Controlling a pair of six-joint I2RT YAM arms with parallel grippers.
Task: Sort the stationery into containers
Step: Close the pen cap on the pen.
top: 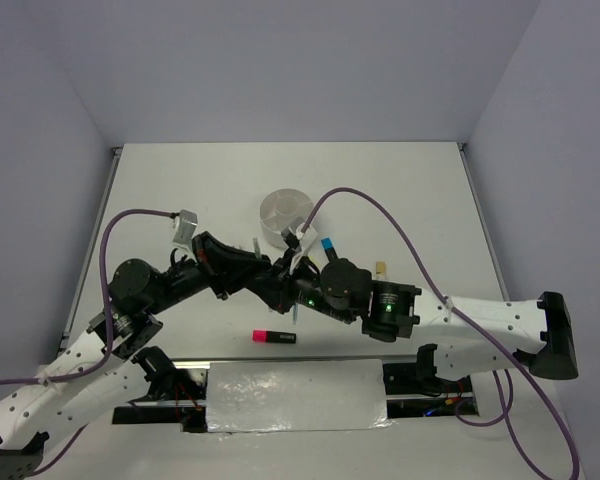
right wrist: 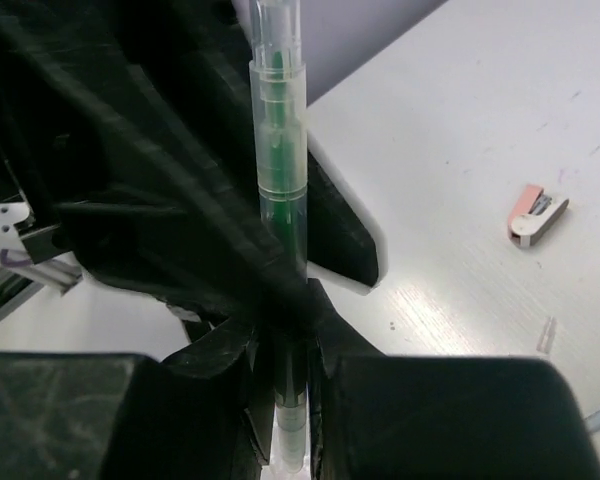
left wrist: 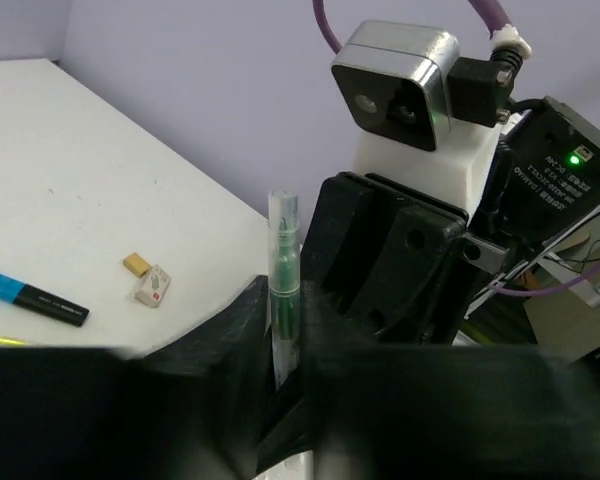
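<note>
A thin green pen (left wrist: 283, 262) in a clear barrel is upright between the fingers of my left gripper (left wrist: 285, 305), which is opening around it. The same pen (right wrist: 280, 150) also runs between the fingers of my right gripper (right wrist: 285, 350), whose jaws are closed on it. Both grippers meet above the table's middle (top: 292, 290), just in front of the round white container (top: 264, 212). A pink-and-black highlighter (top: 273, 337) lies near the front edge. A blue-and-black highlighter (left wrist: 35, 298) lies to the right of the container.
A tan eraser (left wrist: 134, 264) and a small white eraser (left wrist: 153, 286) lie beside the blue highlighter. A pink-and-white small piece (right wrist: 537, 213) and a thin clear stick (right wrist: 546, 336) rest on the table. A foil-covered block (top: 295, 398) sits at the near edge between the arm bases.
</note>
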